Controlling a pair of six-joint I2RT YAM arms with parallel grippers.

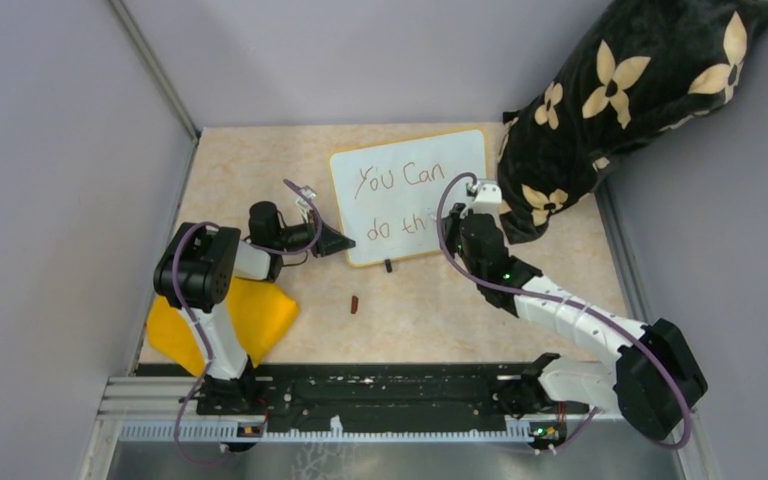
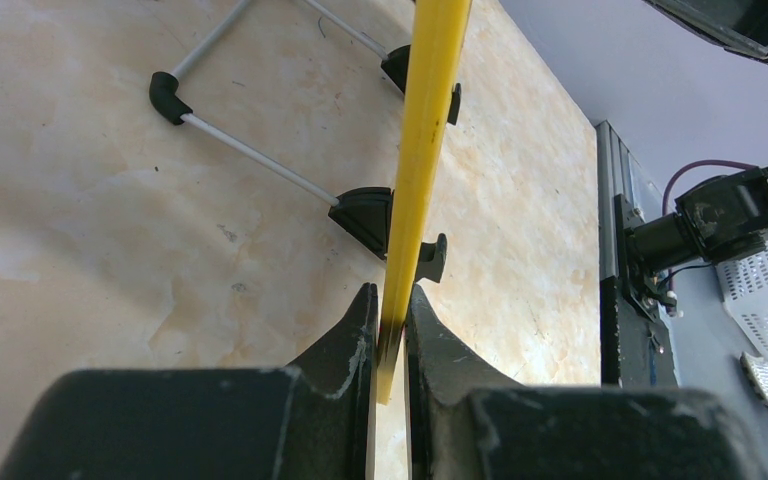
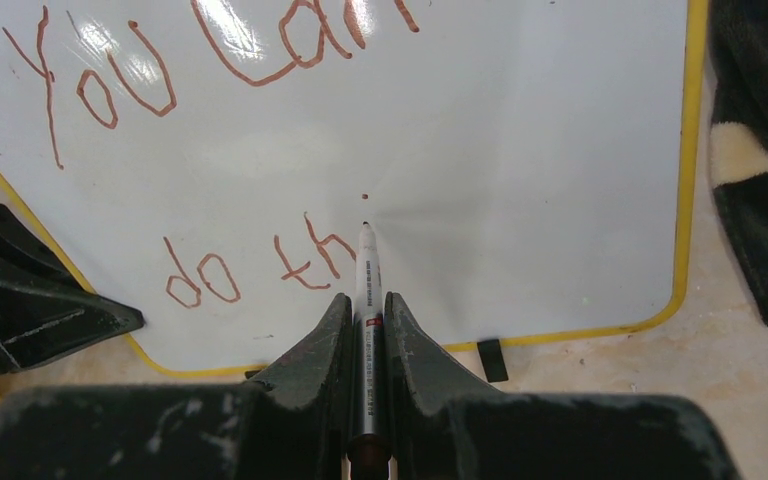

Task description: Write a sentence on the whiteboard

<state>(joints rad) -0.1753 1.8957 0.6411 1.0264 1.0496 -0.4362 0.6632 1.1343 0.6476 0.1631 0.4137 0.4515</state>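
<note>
The whiteboard (image 1: 410,170) stands tilted at the table's middle back, white with a yellow frame. The sentence (image 1: 400,180) reads "You Can" above "do th" in reddish-brown strokes; it also shows in the right wrist view (image 3: 210,270). My left gripper (image 1: 338,241) is shut on the board's left yellow edge (image 2: 415,180), seen edge-on between its fingers (image 2: 345,335). My right gripper (image 3: 365,300) is shut on a grey marker (image 3: 367,290); its tip (image 3: 364,224) touches the board just right of "th", below a small dot (image 3: 364,196).
A black pillow with cream flowers (image 1: 620,90) leans at the back right, close to the board. A yellow cloth (image 1: 250,315) lies front left under the left arm. A small dark marker cap (image 1: 355,303) lies before the board. The board's stand feet (image 2: 365,215) rest on the table.
</note>
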